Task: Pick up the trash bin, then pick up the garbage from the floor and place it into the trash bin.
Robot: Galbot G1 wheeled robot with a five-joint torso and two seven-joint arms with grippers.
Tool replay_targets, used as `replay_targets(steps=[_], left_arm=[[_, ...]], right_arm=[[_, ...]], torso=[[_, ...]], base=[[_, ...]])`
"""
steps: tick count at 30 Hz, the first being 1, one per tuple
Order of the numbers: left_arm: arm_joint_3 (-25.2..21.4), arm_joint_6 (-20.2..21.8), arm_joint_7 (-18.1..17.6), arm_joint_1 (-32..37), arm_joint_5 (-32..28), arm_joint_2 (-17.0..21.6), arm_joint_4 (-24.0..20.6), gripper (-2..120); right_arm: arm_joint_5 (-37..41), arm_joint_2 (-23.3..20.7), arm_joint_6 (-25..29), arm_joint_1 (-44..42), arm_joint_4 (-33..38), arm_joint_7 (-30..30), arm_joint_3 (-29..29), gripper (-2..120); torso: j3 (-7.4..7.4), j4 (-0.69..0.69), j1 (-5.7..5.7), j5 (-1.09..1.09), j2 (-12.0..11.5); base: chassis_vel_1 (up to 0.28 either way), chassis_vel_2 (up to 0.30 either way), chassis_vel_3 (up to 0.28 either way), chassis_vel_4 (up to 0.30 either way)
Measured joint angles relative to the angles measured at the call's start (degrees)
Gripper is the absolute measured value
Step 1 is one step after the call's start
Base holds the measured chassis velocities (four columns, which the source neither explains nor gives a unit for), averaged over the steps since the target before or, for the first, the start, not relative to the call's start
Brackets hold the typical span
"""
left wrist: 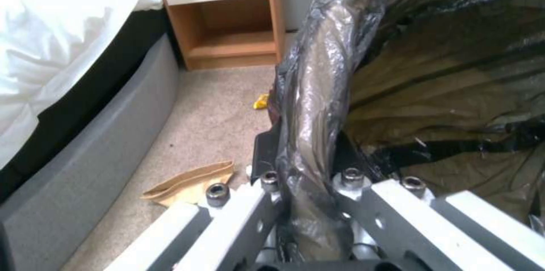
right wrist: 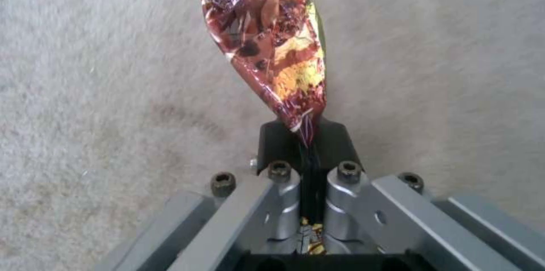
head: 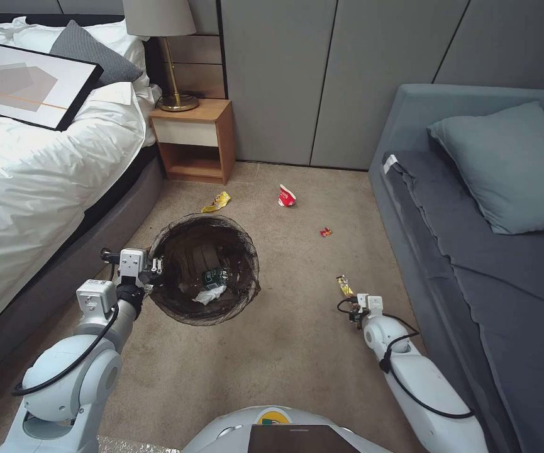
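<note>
Round plastic trash bin with dark translucent bag liner over rim: upright, mouth open, left of centre held up by rim in left gripper above beige short-pile carpet floor. Inside: crumpled white paper, small clear bottle. Still on carpet: yellow wrapper, red-white wrapper, small red scrap, flattened brown paper bag. Brown-yellow snack wrapper pinched at 1 end.

bedroom | white-duvet bed | nightstand with lamp | grey daybed | carpet
</note>
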Motion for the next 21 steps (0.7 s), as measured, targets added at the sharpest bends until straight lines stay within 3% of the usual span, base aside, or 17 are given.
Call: replay_targets(steps=[8,16,17,19,21], left_arm=[[-0.32,0.28,-0.02,0.11,0.01,0.0,-0.18,0],[-0.35,0.5,-0.02,-0.05,0.04,-0.07,-0.67,0],[-0.35,0.5,-0.02,-0.05,0.04,-0.07,-0.67,0],[-0.17,0.52,-0.03,-0.2,0.2,-0.23,-0.67,0],[-0.12,0.52,-0.03,-0.23,0.25,-0.27,-0.67,0]], right_arm=[[3.63,-5.11,-2.14,-3.55,11.32,1.97,2.2,0],[11.96,-11.52,-7.39,-7.9,34.38,3.59,7.31,0],[11.96,-11.52,-7.39,-7.9,34.38,3.59,7.31,0],[16.24,-13.58,-7.93,-7.84,42.23,4.29,8.43,0],[17.81,-14.37,-7.99,-7.47,44.34,4.58,8.61,0]], torso=[[0.0,0.01,0.0,0.0,0.0],[-0.01,0.01,0.0,0.0,0.0],[-0.01,0.01,0.0,0.0,0.0],[-0.01,0.02,0.0,-0.04,0.01],[-0.01,0.02,0.0,-0.02,0.01]], base=[[0.0,0.0,0.0,0.0],[0.0,0.0,0.0,0.0],[0.0,0.0,0.0,0.0],[0.0,0.0,0.0,0.0],[0.0,0.0,0.0,0.0]])
